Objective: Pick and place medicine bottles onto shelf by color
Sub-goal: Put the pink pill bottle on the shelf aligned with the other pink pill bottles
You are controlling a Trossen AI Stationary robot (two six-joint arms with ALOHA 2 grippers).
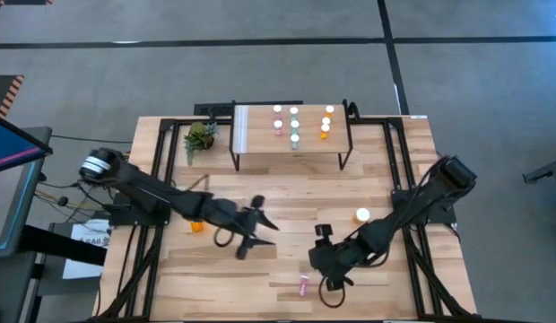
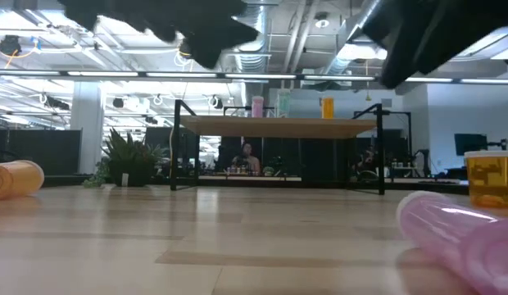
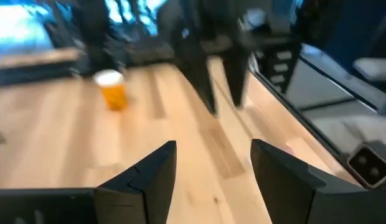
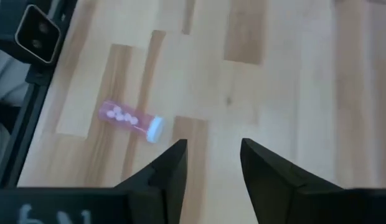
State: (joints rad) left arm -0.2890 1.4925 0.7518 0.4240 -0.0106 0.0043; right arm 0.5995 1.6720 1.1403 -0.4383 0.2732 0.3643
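From overhead I am seeing both arms reaching over the table, the left gripper hanging near the middle and the right gripper hovering toward the near right. Both are showing spread fingers with nothing between them, the left fingers framing only bare wood and the right fingers doing the same. The right wrist view is giving me what the high view barely shows: a pink bottle lying on its side with pills visible inside, just beside that gripper; it is looming large in the low view too. The left wrist view is showing an orange bottle standing upright on the table, which overhead is sitting beside the right arm. Another orange bottle is lying under the left arm, seen at the low view's edge as well. So I am counting three bottles on the table. On the shelf at the far side I am counting eight bottles in three columns: two pink, three teal, three orange. A plant is sitting beside the shelf's left end. The wood between the grippers and the shelf is lying open.
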